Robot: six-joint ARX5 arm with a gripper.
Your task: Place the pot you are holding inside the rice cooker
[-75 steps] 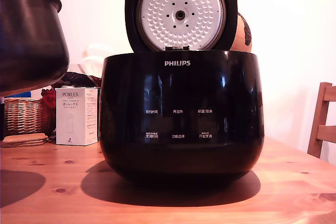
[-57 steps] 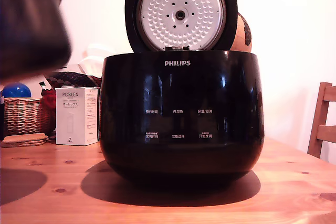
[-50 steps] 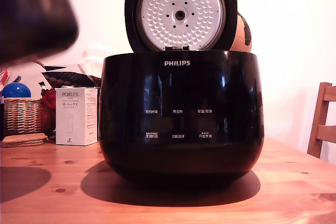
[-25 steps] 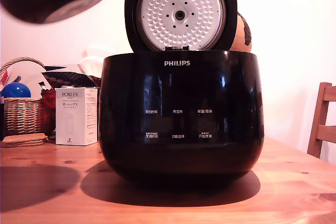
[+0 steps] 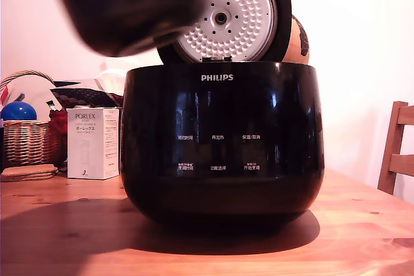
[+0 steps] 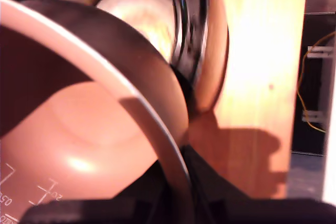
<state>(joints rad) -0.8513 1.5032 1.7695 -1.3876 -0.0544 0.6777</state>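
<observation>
Over on the exterior view's left, the wicker basket [image 5: 24, 140] with the blue ball [image 5: 14, 110] and the white PORLEX box [image 5: 93, 143] now stand in plain sight on the wooden table [image 5: 71, 231], because the dark grey round metal pot [image 5: 126, 6] that hung in front of them a second and a half ago has swung up and across. It is now high in the frame, blurred with motion, its rounded bottom above the left part of the rim of the glossy black Philips rice cooker [image 5: 220, 137] and covering the left edge of the raised lid's white dimpled plate [image 5: 234, 14]. Its shadow has spread across the table towards the cooker too.

In the wrist view the pot's thin flared rim [image 6: 131, 98] curves close past the camera, and the gripper [image 6: 176, 182] has its dark fingers pinched on that rim, one inside and one outside.

By the look of it the carry is nearly done: the pot seems clear of the cooker's wall but not yet centred over the opening. It probably needs to go further towards the exterior view's right and level out before being lowered.
</observation>
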